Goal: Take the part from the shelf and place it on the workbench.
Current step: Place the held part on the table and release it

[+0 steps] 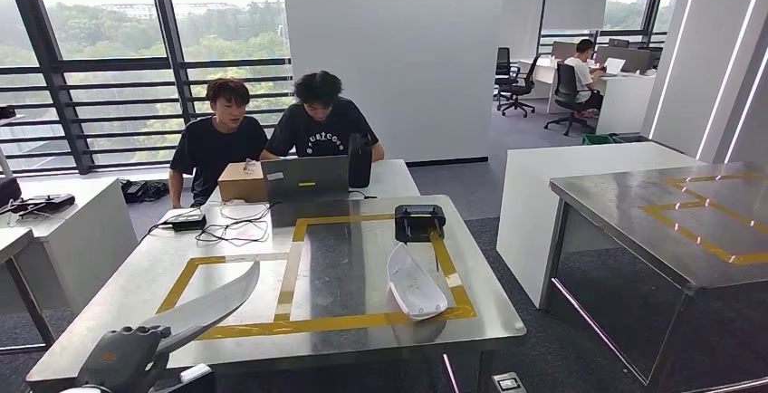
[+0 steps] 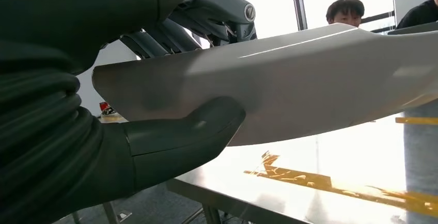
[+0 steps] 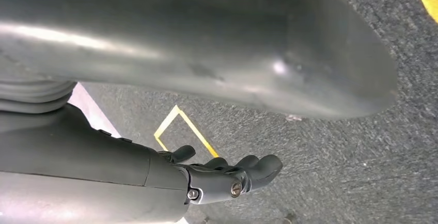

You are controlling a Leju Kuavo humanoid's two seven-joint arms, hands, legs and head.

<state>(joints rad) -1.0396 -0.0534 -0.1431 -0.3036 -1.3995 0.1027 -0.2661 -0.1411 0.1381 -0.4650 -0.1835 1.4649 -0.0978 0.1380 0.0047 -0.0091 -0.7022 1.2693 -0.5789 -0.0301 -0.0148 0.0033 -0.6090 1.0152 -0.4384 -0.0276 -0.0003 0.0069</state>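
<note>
Workbench: a steel-topped table marked with rectangles of yellow tape, directly ahead in the head view. The left hand sits at the near left corner of the workbench and grips 1 long, curved white part. In the left wrist view the thumb presses against the underside of the part and the darker fingers wrap over its upper edge. The part extends from the hand forward and to the right, above the tabletop near the left taped rectangle; whether its far tip touches the surface cannot be told.

A 2nd white part lies on the workbench inside the right taped area, near the front right corner of the tape. A black device stands just behind it on the tape line. A laptop, a cardboard box and cables occupy the far edge, where 2 people sit.

The right hand hangs over grey carpet with its fingers extended and only slightly bent and holding nothing.
</note>
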